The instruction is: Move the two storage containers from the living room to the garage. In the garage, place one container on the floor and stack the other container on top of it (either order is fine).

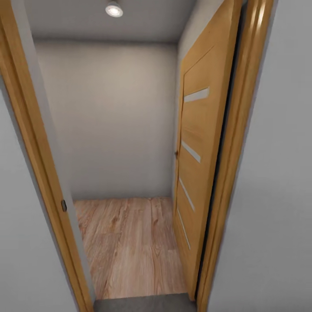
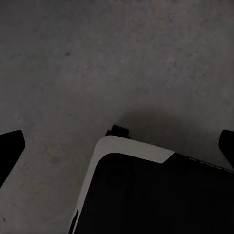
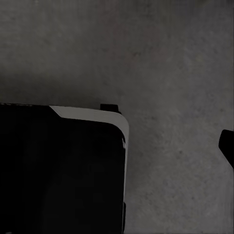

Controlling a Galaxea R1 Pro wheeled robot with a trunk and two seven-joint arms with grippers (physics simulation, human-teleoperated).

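Note:
The storage containers are out of view. My left gripper hangs open over the dark grey concrete floor, its two dark fingertips at opposite edges of the left wrist view with nothing between them. One fingertip of my right gripper stands far out at the edge of the right wrist view, above the same rough floor, and holds nothing. A strip of that grey floor lies at my feet in the head view.
Straight ahead is a narrow doorway with a wooden frame. Its slatted wooden door is swung open on the right. Beyond lie light wood planks and a plain wall. My black-and-white base corner sits below both wrists.

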